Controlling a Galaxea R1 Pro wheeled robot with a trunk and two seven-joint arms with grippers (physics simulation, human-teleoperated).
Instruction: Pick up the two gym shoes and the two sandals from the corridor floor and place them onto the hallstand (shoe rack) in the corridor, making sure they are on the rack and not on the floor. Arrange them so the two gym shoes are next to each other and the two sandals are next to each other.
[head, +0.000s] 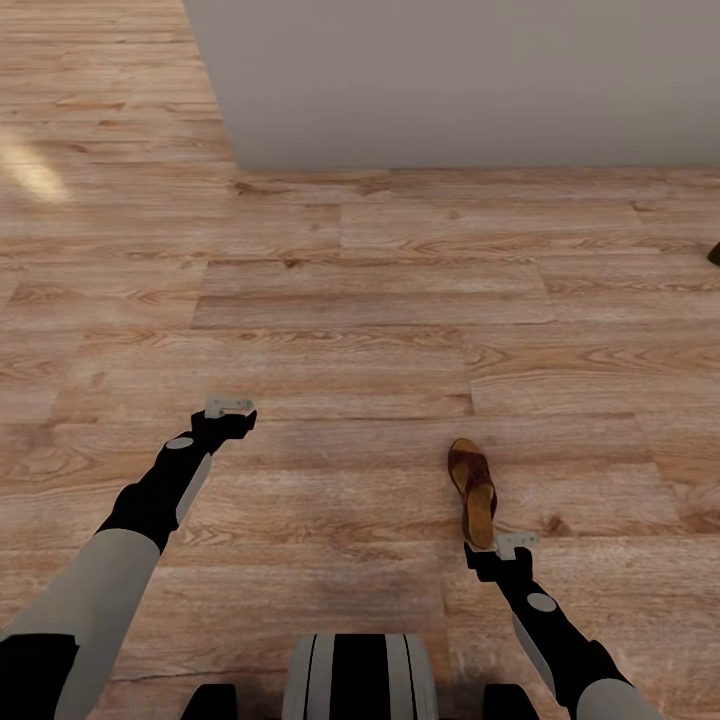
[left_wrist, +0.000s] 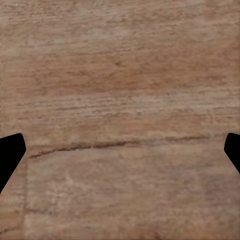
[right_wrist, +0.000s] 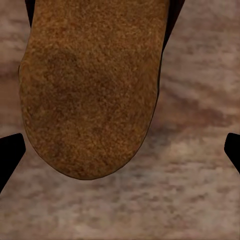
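Across the whole head view runs the corridor floor (head: 350, 300), light-brown planks meeting a plain grey wall (head: 450, 80) at the top. Both arms reach forward and down over it. Out ahead, the left gripper (head: 229, 408) hangs over bare planks, its fingertips (left_wrist: 10, 152) spread wide apart. Lower on the right, the right gripper (head: 516, 545) hovers just beside the heel of one sandal (head: 475, 490), which lies flat, toe pointing away. Its wrist camera shows the tan footbed (right_wrist: 92, 85) close up, between widely parted fingertips (right_wrist: 11, 152).
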